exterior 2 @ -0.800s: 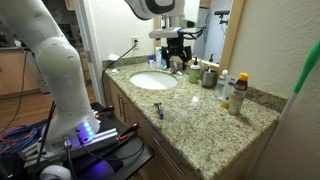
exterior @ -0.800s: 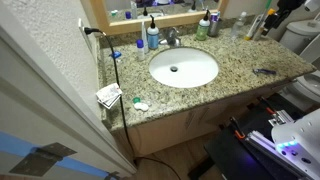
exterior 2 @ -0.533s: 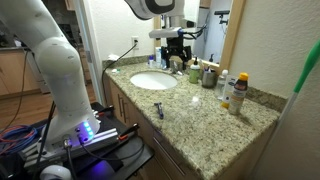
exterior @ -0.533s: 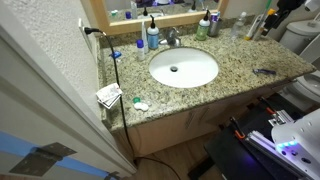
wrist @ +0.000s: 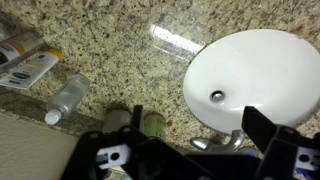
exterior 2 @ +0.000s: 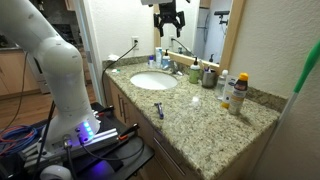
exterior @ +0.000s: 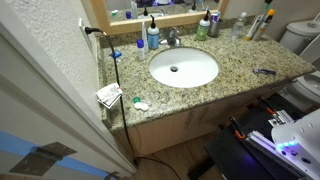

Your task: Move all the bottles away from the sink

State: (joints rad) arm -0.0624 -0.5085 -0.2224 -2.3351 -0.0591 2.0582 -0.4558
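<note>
Raised high above the granite counter (exterior 2: pixel 200 112) and sink (exterior 2: pixel 152 82), the gripper (exterior 2: pixel 170 24) gapes apart.

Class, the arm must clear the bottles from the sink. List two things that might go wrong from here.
The blue bottle and green bottle flank the faucet; the open gripper, high above, may strike it when it descends. A tipped bottle might roll into the sink.
</note>
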